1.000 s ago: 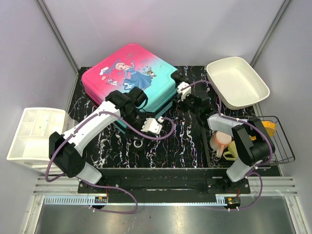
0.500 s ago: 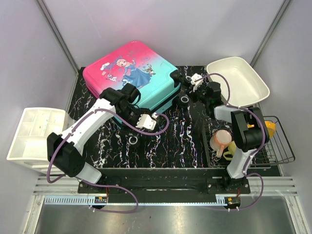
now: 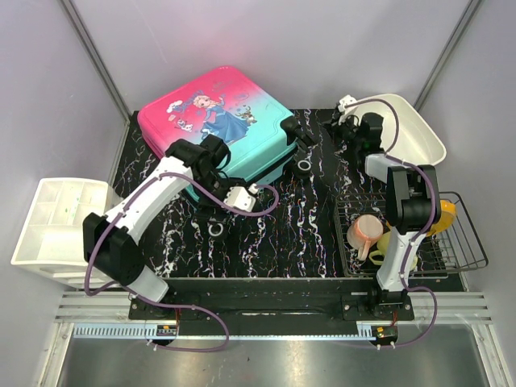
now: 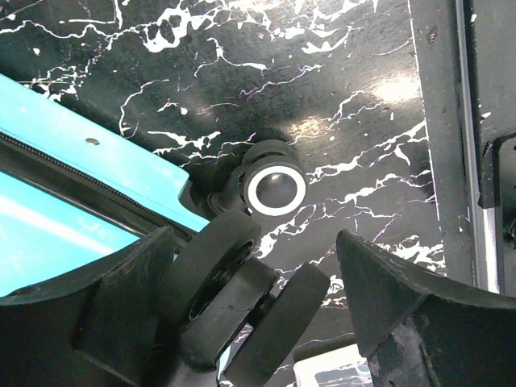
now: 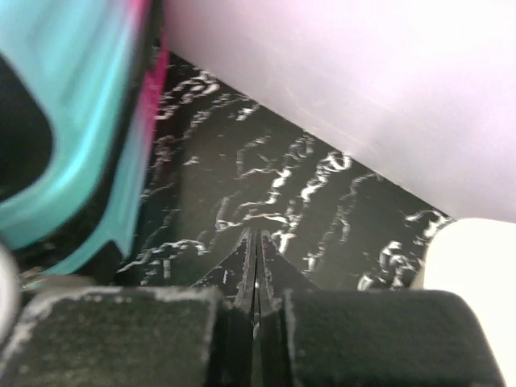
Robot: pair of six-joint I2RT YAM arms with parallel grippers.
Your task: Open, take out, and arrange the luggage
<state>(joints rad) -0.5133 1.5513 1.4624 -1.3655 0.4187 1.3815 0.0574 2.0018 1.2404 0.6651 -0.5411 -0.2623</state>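
The luggage (image 3: 218, 121) is a pink-to-teal hard-shell suitcase with a princess print. It lies closed at the back left of the black marble table. Its teal edge also shows in the left wrist view (image 4: 72, 153) and the right wrist view (image 5: 89, 121). My left gripper (image 3: 216, 201) is at the suitcase's near corner, open. A black double caster wheel (image 4: 242, 282) sits between its fingers (image 4: 254, 242). A second caster with a white ring (image 4: 276, 189) lies just beyond. My right gripper (image 3: 339, 123) is shut and empty (image 5: 256, 235), well above the table between the suitcase and the white tub.
A white oval tub (image 3: 395, 133) stands at the back right. A wire dish rack (image 3: 451, 250) with a pink cup (image 3: 363, 232) and yellow items is at the near right. A white compartment tray (image 3: 56, 218) sits off the table's left edge.
The suitcase has barely moved. My right gripper has drawn away from its right edge toward the tub. My left gripper is still at the suitcase's near corner.
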